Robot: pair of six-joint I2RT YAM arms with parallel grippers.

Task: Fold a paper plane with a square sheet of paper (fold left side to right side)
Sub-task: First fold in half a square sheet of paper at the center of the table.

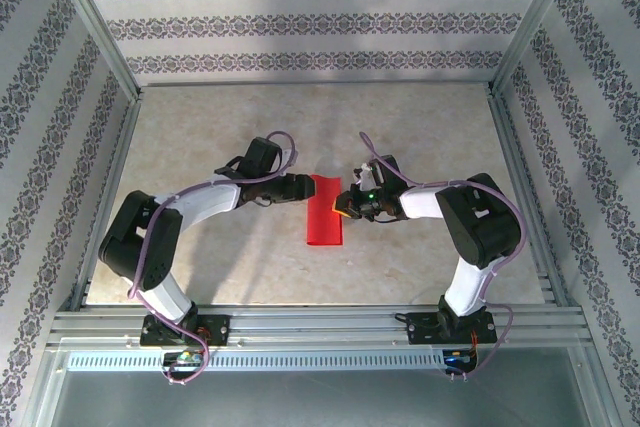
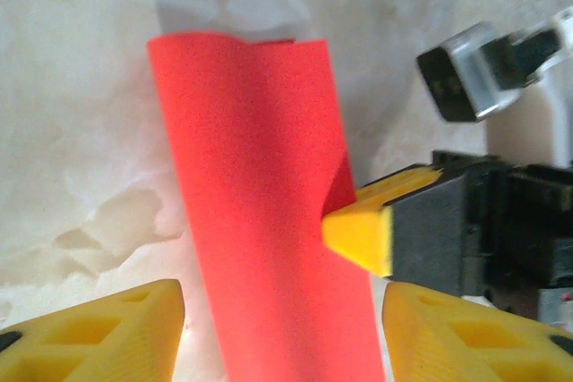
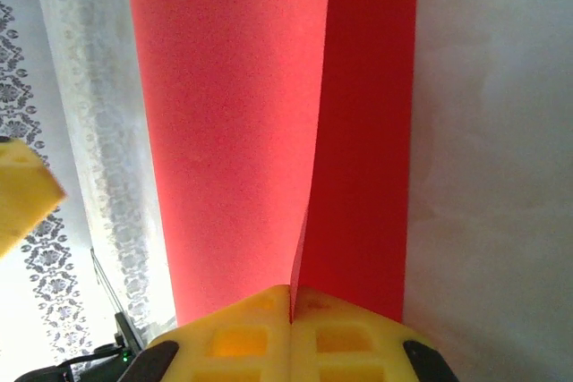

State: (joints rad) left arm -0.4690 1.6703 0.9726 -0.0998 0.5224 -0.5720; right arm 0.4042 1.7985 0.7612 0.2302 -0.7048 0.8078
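The square sheet of paper (image 1: 325,212) is bright red and lies folded over into a tall narrow strip at the table's middle. A paper plane is out of view. My right gripper (image 1: 347,205) is shut on the strip's right edge. In the right wrist view its yellow pads (image 3: 269,328) meet on the upper layer's raised edge (image 3: 300,257). My left gripper (image 1: 300,187) hovers at the strip's upper left, open. In the left wrist view its fingers (image 2: 107,328) stand apart on either side of the paper (image 2: 260,176) without touching it, and the right gripper's fingertip (image 2: 363,230) pinches the far edge.
The marble-patterned table (image 1: 200,137) is walled by patterned panels (image 1: 300,22) on three sides. An aluminium rail (image 1: 320,327) carrying both arm bases runs along the near edge. The two grippers are close together over the paper.
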